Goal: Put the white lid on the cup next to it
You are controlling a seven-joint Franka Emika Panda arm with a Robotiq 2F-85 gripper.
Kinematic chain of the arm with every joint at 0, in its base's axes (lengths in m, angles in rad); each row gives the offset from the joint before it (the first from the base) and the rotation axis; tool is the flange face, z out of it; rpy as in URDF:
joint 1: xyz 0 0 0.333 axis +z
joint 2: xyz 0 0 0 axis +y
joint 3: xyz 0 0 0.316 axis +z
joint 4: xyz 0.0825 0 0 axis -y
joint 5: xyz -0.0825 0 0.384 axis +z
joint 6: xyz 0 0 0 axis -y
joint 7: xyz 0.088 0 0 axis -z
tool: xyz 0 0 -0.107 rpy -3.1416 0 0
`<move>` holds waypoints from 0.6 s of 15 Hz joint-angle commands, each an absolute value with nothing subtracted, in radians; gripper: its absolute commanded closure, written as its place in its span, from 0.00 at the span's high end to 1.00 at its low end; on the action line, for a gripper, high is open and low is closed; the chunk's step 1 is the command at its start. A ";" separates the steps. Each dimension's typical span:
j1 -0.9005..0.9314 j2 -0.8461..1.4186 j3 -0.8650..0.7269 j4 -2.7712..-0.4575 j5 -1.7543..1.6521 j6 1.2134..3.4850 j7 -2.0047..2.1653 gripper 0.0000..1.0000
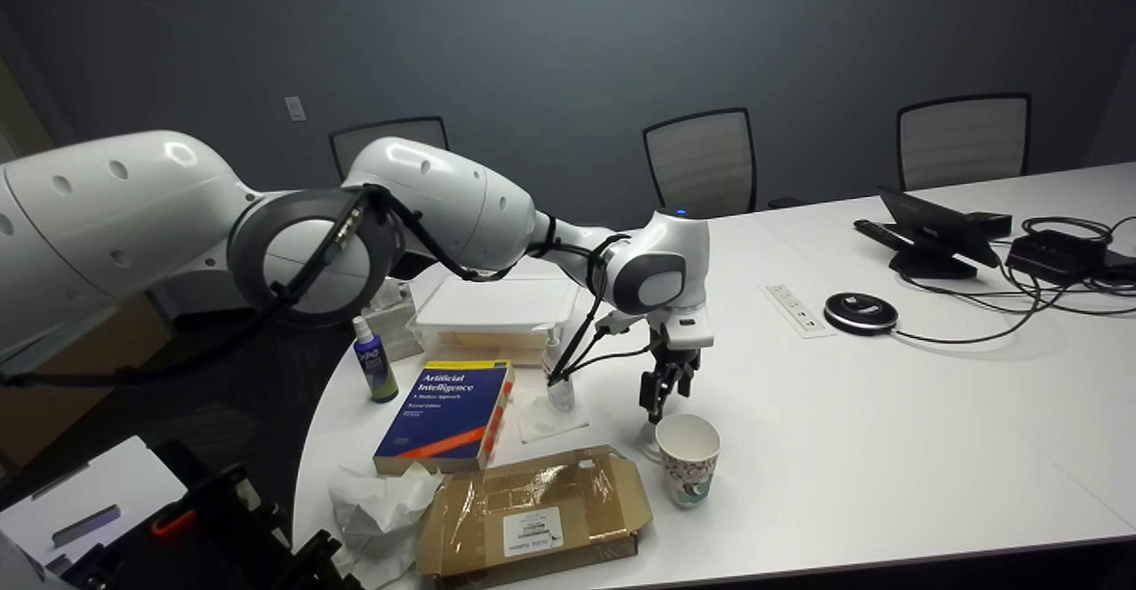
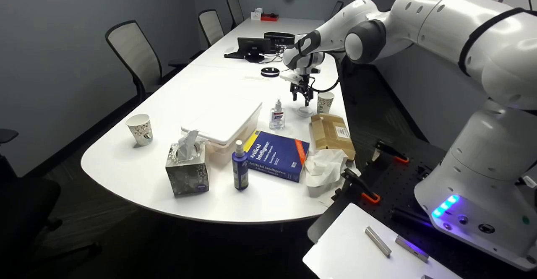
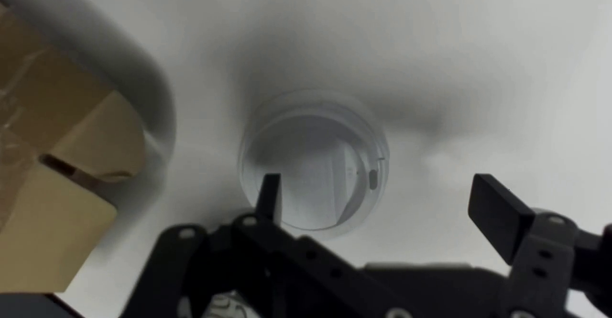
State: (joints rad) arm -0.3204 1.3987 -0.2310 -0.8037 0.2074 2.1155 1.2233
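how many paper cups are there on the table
2. One paper cup stands beside the lid; the second cup stands to the left of the tissue box in an exterior view. Others might be hidden from these cameras.

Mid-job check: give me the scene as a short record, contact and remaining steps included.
white lid: on the table, beside the cup
cup: upright, uncovered
pincer: open; one finger overlaps the lid in the wrist view
contact: pincer not touching lid
clutter: cardboard box near the cup
second cup: upright, farther from the lid
remaining: grip the lid, set it on the cup
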 commanded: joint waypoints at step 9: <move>-0.339 1.471 -0.209 -0.690 0.160 2.071 1.259 1.00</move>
